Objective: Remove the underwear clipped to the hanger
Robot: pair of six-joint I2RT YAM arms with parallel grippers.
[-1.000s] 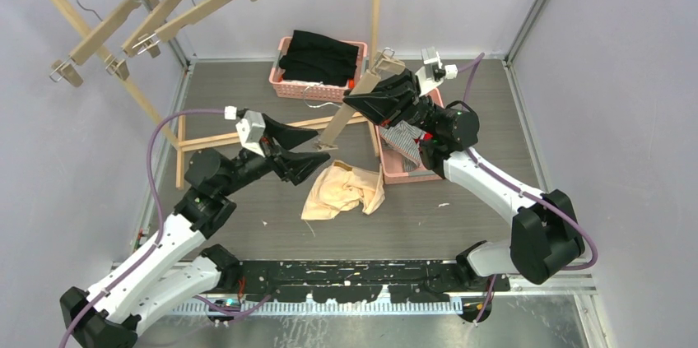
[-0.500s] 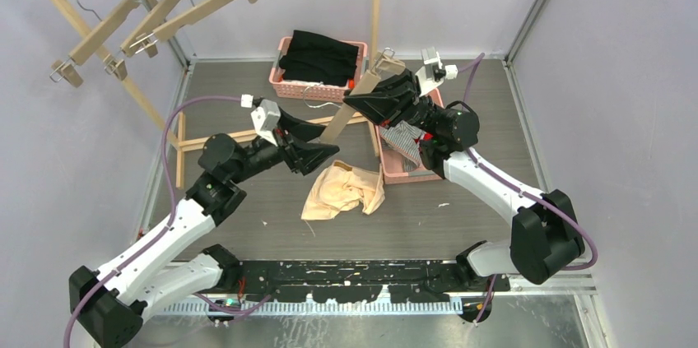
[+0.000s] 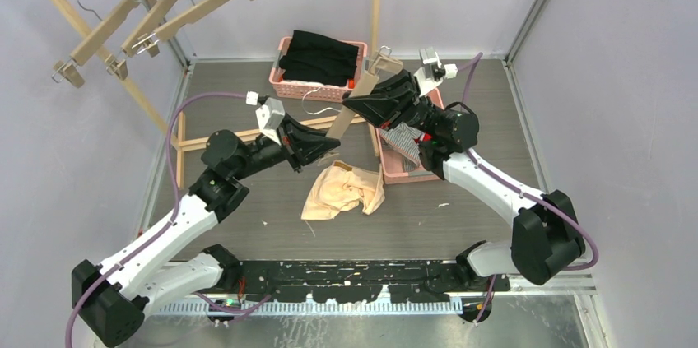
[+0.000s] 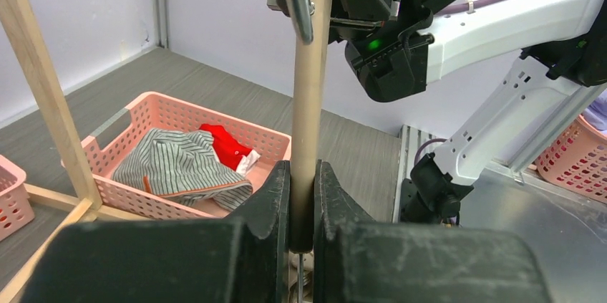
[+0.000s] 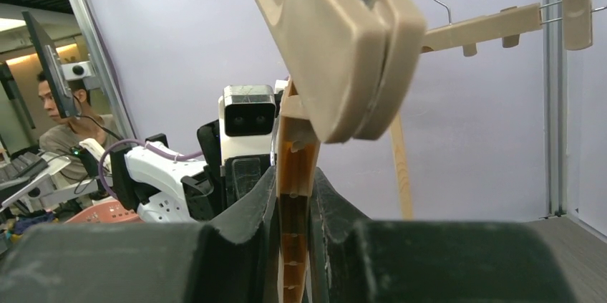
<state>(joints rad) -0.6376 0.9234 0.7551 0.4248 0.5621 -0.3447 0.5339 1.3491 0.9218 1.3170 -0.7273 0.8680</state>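
- Left arm has swung in toward the hanger (image 3: pixel 352 107); the left gripper (image 4: pixel 301 178) now sits at its lower end.
- Both arms share one hanger, so opposing pulls could twist it out of a grip.
- The left gripper pinches the wooden bar tight. The right gripper (image 5: pixel 293 185) is clamped near the upper clip.
- Beige underwear (image 3: pixel 342 190) lies on the bench (image 3: pixel 477 93); striped underwear (image 4: pixel 179 167) and red underwear (image 4: pixel 227 147) lie in the pink basket (image 4: pixel 136 199).
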